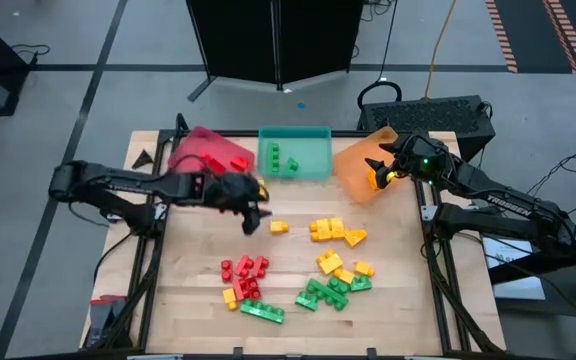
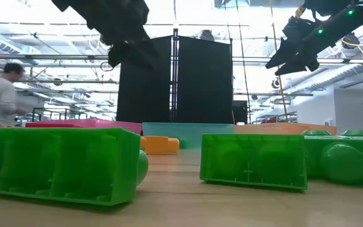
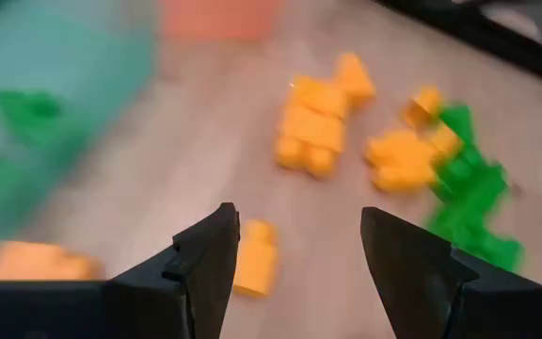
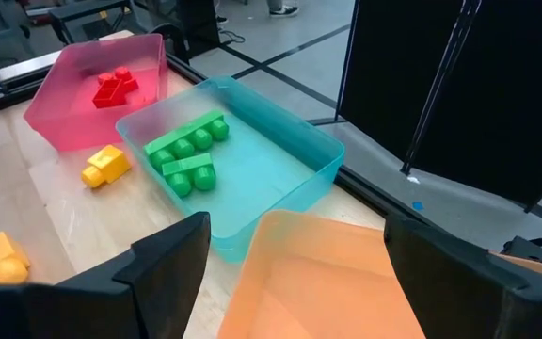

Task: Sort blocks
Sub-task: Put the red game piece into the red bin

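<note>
My left gripper (image 3: 294, 273), fingers parted and empty, hovers over a small yellow studded plastic brick (image 3: 255, 256); right gripper (image 4: 294, 273) spread above the translucent orange tray (image 4: 318, 273).

Three trays (image 1: 294, 153); blocks (image 1: 328, 230) too clustered to count.

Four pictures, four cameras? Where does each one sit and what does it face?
High view: overhead, looking down on the table, both arms, three trays.
Low view: at tabletop height, facing green blocks; both arms hang above.
Left wrist view: on the left arm, facing yellow blocks past its open fingers.
Right wrist view: above the orange tray, facing the teal tray, shared with the high view.
</note>
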Robot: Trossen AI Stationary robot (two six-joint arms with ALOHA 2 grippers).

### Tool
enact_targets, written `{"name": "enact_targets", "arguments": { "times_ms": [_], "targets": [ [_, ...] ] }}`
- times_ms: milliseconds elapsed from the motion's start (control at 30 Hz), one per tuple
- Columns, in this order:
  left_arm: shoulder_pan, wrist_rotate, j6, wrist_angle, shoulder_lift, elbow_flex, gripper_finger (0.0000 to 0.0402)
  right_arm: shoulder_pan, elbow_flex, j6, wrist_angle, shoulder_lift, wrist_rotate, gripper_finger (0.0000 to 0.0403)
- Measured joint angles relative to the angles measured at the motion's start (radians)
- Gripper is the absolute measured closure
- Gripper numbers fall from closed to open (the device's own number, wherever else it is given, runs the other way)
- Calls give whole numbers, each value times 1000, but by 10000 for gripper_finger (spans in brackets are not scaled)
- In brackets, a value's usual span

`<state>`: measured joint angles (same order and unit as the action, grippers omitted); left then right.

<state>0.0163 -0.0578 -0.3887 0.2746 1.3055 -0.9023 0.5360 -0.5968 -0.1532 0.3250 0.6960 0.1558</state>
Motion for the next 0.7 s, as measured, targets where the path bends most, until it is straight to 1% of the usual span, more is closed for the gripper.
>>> {"name": "enact_targets", "arguments": {
  "times_ms": [67, 167, 200, 267, 367, 433, 567, 700],
  "targets": [
    [61, 1, -26, 20, 27, 1, 176, 0, 0, 3, 0, 0, 0, 88],
    [136, -5, -137, 45, 72, 1, 176, 0, 0, 8, 2, 0, 0, 88],
    [162, -24, -182, 75, 86, 1, 176, 0, 0, 8, 5, 0, 0, 88],
    [216, -99, -296, 120, 114, 2, 176, 0, 0, 8, 12, 0, 0, 88],
    [285, -234, -540, 214, 141, 3, 176, 0, 0, 8, 19, 0, 0, 88],
    [326, -276, -649, 216, 155, 3, 176, 0, 0, 8, 35, 0, -1, 88],
    [408, -277, -775, 219, 161, 1, 176, 0, 0, 14, 53, 0, -1, 88],
    [463, -300, -912, 298, 162, 1, 176, 0, 0, 17, 60, 0, -1, 88]
  ]
}}
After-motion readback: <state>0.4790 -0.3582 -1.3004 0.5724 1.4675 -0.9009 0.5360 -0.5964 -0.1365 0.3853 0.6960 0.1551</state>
